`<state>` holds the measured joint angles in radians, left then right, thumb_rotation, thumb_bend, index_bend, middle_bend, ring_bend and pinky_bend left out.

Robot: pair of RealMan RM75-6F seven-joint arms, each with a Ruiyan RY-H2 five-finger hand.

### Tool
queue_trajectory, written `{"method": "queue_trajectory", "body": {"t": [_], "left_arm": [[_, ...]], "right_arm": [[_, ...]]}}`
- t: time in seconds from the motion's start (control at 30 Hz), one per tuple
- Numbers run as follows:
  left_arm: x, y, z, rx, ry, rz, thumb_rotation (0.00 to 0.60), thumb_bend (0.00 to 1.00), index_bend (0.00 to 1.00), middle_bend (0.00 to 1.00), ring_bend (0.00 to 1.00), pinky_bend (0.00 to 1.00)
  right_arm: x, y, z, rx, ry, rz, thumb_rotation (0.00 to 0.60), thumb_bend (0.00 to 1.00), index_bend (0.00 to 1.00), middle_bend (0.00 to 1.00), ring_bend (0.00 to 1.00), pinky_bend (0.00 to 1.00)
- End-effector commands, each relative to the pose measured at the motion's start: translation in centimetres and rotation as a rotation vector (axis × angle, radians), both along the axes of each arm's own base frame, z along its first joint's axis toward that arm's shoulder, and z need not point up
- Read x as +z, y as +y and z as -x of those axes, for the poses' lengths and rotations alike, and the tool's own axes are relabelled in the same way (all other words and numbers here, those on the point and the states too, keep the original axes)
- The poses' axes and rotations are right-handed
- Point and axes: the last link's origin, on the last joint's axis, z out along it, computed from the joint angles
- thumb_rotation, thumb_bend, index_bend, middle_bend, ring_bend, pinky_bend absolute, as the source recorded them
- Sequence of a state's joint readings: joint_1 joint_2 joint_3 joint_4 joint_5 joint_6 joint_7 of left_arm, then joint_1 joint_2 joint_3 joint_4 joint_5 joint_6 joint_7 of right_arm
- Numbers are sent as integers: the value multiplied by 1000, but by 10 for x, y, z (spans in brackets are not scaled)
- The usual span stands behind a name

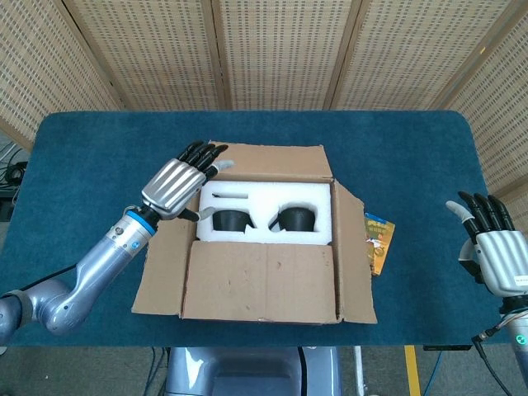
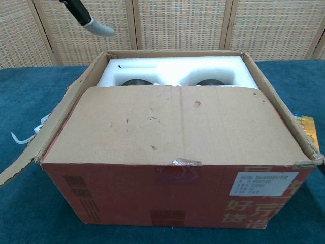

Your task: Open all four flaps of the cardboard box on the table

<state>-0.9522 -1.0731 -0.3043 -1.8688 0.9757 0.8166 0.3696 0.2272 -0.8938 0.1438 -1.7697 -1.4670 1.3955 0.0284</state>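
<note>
The cardboard box [image 1: 264, 235] is seen mid-table, white foam insert [image 1: 264, 213] exposed; its near flap [image 1: 260, 280] is still folded over. The left hand [image 1: 176, 186] is held flat, fingers spread, empty, over the far-left corner. The right hand [image 1: 493, 247] is held released, empty, far right.

At frame centre the cardboard box [image 1: 264, 247] sits on the blue counter [image 1: 412, 157]; left robot hand [image 1: 175, 187] hovers flat over its upper-left corner.
</note>
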Motion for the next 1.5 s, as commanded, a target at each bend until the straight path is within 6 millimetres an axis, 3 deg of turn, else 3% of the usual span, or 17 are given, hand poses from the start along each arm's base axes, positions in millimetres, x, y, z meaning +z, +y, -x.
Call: {"method": "queue_trajectory", "body": {"t": [0.03,0.17,0.27,0.37,0.47,0.57,0.67,0.73,0.9,1.0,1.5], "left_arm": [[-6,-11,8,12,7,68,535,271,201,0,0,0],[-11,-17,9,23,-11,106,585,273,289,0,0,0],[-16,-22,11,28,-21,133,578,273,351,0,0,0],[-21,-27,11,25,-24,151,550,274,394,0,0,0],[-25,-33,10,25,-32,171,480,307,407,0,0,0],[-27,-35,10,32,-39,184,464,350,407,0,0,0],[-30,-36,9,42,-43,198,423,448,407,0,0,0],[-31,-36,9,47,-47,208,386,581,407,0,0,0],[-35,-36,10,46,-40,218,355,830,407,0,0,0],[-38,-36,12,46,-40,224,348,901,406,0,0,0],[-58,-32,16,37,0,227,347,900,406,0,0,0]], "right_arm": [[0,0,0,1,0,-1,600,981,137,70,0,0],[1,2,0,1,-1,3,600,981,138,70,0,0],[2,4,0,0,-4,8,600,981,138,70,0,0],[2,5,1,-3,-7,10,600,981,137,70,0,0],[3,7,2,-5,-9,11,600,981,138,70,0,0],[3,7,3,-6,-12,14,600,981,138,70,0,0],[3,8,4,-10,-13,13,600,981,138,70,0,0],[4,8,5,-11,-15,15,600,981,138,70,0,0],[4,8,6,-14,-17,17,600,981,137,70,0,0],[5,9,7,-17,-16,17,600,981,138,70,0,0],[5,8,12,-35,-20,20,600,981,138,70,0,0]]}}
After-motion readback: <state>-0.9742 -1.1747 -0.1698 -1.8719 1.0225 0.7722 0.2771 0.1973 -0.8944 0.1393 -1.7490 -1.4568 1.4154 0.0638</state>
